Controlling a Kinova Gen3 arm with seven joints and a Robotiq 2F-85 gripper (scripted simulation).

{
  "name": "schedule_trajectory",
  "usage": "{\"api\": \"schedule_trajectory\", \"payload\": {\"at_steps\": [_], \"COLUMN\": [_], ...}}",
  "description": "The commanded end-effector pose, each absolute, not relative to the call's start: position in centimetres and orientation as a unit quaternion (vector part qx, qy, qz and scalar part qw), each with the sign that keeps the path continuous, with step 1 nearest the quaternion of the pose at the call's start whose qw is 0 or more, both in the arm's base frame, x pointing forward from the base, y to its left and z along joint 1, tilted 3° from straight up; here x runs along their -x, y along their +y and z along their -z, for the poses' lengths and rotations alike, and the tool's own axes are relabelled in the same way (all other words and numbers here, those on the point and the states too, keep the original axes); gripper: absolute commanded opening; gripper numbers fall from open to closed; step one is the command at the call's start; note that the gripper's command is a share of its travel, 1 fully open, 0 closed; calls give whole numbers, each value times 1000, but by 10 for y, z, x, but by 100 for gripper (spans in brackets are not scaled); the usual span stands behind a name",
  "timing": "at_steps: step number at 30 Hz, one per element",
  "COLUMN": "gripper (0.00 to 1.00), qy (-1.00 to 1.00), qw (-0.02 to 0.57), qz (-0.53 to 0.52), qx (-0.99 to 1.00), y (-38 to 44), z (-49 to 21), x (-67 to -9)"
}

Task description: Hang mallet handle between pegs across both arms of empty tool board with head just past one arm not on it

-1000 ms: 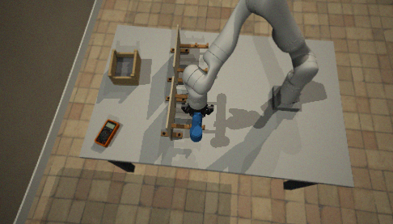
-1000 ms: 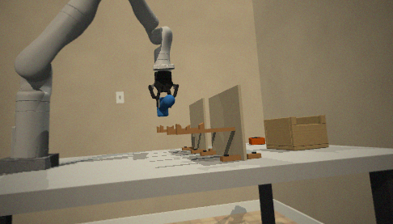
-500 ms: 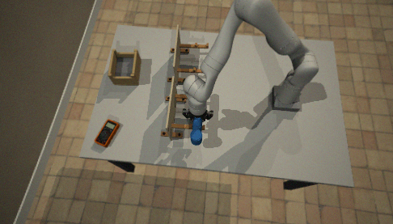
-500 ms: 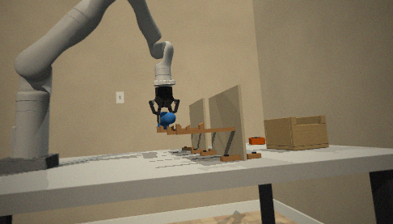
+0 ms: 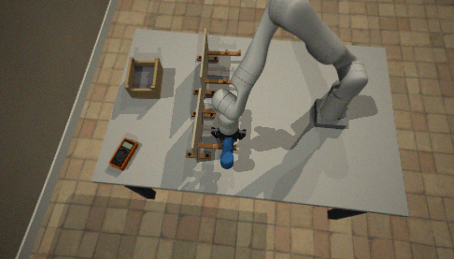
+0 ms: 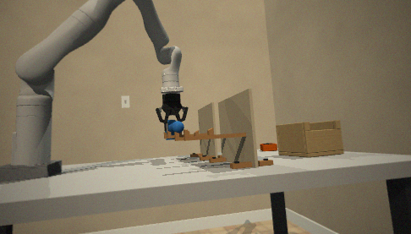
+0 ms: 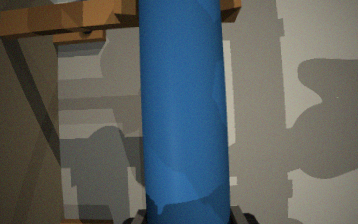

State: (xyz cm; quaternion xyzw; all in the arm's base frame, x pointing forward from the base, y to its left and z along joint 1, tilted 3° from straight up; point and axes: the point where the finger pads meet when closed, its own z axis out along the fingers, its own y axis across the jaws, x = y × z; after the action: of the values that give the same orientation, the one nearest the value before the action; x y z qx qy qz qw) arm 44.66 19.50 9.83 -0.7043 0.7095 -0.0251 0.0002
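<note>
Mallet [image 5: 227, 154] sits clenched in the claw [image 5: 228, 136], low centre of the top view, just above the near board's arm [image 6: 211, 136]. Risk: its handle may straddle a peg and tip off when released.

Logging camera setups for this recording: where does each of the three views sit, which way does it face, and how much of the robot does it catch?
Top: high overhead, looking down on the table; the whole arm shows, along with the crate and multimeter.
Exterior: low beside the table, facing across it; the arm, gripper and tool boards are seen side-on.
Wrist: on the gripper, looking down the blue mallet; only finger bases show.
Shared: all three show the mallet at a board arm.
</note>
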Motion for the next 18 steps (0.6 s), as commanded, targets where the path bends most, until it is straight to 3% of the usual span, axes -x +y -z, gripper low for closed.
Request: {"api": "schedule_trajectory", "payload": {"at_steps": [1, 15, 16, 18], "gripper": [10, 10, 100, 100], "qy": [710, 710, 710, 710], "qw": [1, 2, 2, 2], "qz": [28, 28, 28, 28], "qx": [704, 704, 704, 704], "y": [195, 195, 195, 195], "z": [-93, -93, -93, -93], "x": [-448, -448, -448, -448]}}
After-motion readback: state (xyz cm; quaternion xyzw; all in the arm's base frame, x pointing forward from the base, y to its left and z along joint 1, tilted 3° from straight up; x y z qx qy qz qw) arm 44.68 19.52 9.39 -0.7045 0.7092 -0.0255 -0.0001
